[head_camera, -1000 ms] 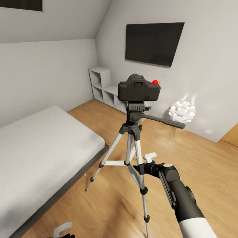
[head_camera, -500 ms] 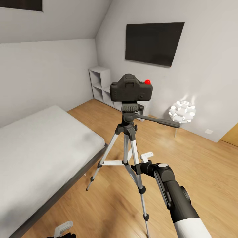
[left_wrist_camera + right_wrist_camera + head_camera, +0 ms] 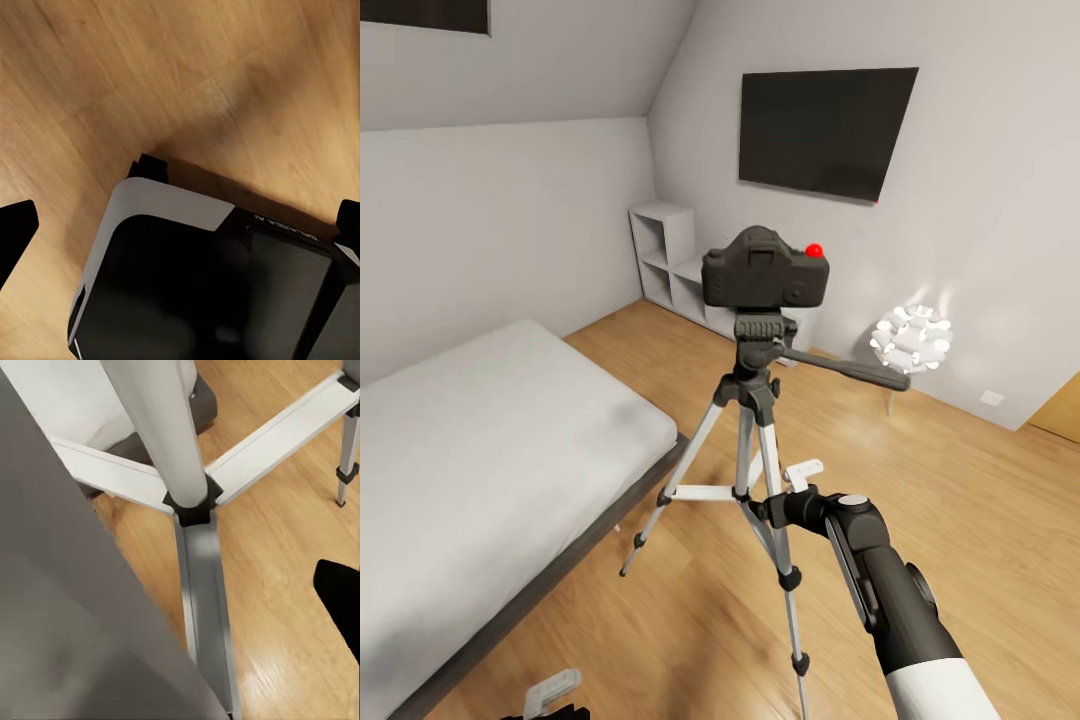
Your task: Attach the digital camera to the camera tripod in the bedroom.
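The right gripper (image 3: 775, 508) is open beside the tripod (image 3: 760, 420) leg; moving it gently is keeping the camera (image 3: 765, 270) seated. The left jaws' state cannot be told.

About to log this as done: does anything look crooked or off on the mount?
Nothing stands out. The digital camera sits level on the camera tripod head, all three legs on the floor. The right end effector is beside one leg.

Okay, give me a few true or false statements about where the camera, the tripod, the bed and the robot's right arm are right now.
1. The digital camera sits on top of the camera tripod. True.
2. The camera lies on the bed. False: it is on the tripod head.
3. The right gripper is down at the tripod's legs. True.
4. The tripod has fallen onto the floor. False: it stands on its three legs.
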Robot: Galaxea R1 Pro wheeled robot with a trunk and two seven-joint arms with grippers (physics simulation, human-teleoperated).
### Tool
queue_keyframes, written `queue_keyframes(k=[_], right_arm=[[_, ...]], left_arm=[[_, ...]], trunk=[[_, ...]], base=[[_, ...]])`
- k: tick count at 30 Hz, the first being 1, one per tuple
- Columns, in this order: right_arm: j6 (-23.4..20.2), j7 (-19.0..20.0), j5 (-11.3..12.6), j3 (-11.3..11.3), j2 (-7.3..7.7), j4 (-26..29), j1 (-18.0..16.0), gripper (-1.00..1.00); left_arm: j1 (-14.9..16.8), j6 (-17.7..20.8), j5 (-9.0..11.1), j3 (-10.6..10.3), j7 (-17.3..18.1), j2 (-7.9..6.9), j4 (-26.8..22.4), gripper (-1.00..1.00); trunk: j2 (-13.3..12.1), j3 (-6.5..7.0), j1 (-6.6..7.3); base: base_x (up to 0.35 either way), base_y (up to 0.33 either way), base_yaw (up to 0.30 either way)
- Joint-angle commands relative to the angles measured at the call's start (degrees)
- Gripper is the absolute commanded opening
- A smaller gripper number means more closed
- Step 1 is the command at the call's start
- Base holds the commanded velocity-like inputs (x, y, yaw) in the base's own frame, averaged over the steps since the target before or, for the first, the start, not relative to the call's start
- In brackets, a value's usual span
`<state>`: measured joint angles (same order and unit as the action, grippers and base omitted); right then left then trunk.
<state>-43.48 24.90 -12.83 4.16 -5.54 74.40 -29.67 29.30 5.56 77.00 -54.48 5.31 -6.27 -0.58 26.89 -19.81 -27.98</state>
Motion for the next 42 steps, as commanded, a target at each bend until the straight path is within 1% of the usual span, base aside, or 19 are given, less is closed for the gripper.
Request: queue_keyframes(k=[1, 13, 17, 36, 42], right_arm=[[-0.2, 0.5, -0.3, 0.0, -0.02, 0.1, 0.0, 1.0], [-0.3, 0.5, -0.3, 0.0, 0.04, 0.0, 0.0, 1.0], [-0.4, 0.5, -0.3, 0.0, 0.11, 0.0, 0.0, 1.0], [-0.8, 0.6, -0.3, -0.1, 0.32, 0.0, 0.0, 1.0], [-0.8, 0.6, -0.2, -0.1, 0.35, 0.0, 0.0, 1.0]], left_arm=[[0.0, 0.2, 0.6, -0.4, 0.1, -0.02, 0.0, 1.0], [-0.1, 0.2, 0.6, -0.4, 0.1, 0.03, 0.0, 1.0], [-0.2, 0.2, 0.6, -0.4, 0.1, 0.03, 0.0, 1.0], [-1.3, 0.3, 0.7, -0.4, -0.3, 0.03, 0.3, 1.0], [-1.3, 0.3, 0.7, -0.4, -3.5, 0.03, 0.3, 1.0]], trunk=[[0.1, -0.09, -0.02], [0.1, -0.09, -0.02], [0.1, -0.09, -0.02], [0.1, -0.09, -0.02], [0.1, -0.09, -0.02]], base=[[0.0, 0.0, 0.0], [-0.002, 0.0, 0.0], [-0.118, 0.0, 0.0], [-0.318, 0.0, 0.0], [-0.346, 0.0, 0.0]])
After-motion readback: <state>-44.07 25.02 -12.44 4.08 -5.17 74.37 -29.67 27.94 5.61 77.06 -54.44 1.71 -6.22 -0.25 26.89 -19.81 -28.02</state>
